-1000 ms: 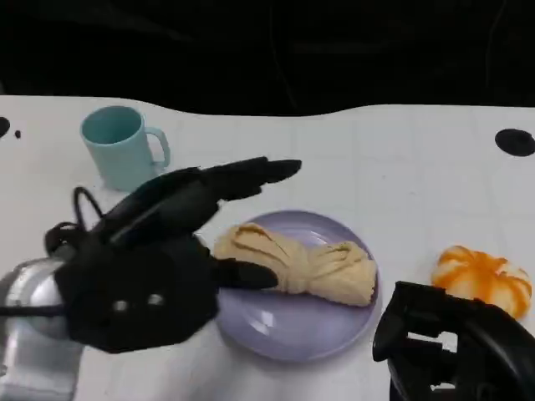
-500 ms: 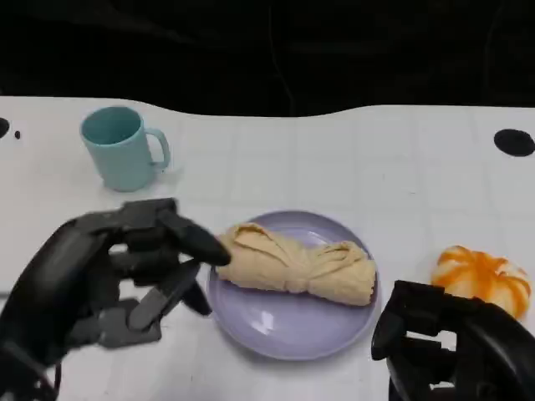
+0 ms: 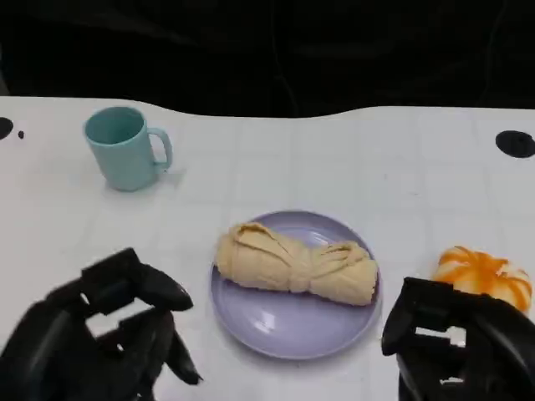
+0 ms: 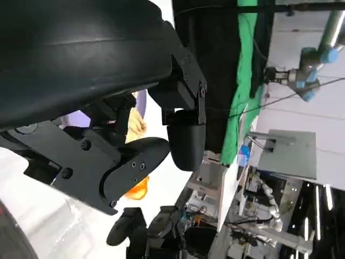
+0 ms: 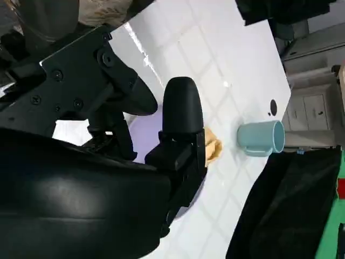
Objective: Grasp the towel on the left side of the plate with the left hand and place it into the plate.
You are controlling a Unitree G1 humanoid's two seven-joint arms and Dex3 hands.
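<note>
A tan towel (image 3: 294,266) lies twisted across the purple plate (image 3: 288,327) in the middle of the table. A bit of the towel (image 5: 211,145) and plate also shows in the right wrist view, and a sliver of towel (image 4: 136,120) in the left wrist view. My left hand (image 3: 100,342) is at the front left, apart from the plate, its fingers mostly closed and holding nothing. My right hand (image 3: 464,351) sits at the front right beside the plate, with nothing in it.
A light blue mug (image 3: 125,147) stands at the back left, also seen as the mug (image 5: 261,137) in the right wrist view. An orange-and-white object (image 3: 483,274) lies right of the plate. Dark round marks sit at the table's far edges.
My left hand has drawn back from over the plate's left edge toward the front left and slightly higher. The towel stays lying in the plate. The right hand is still.
</note>
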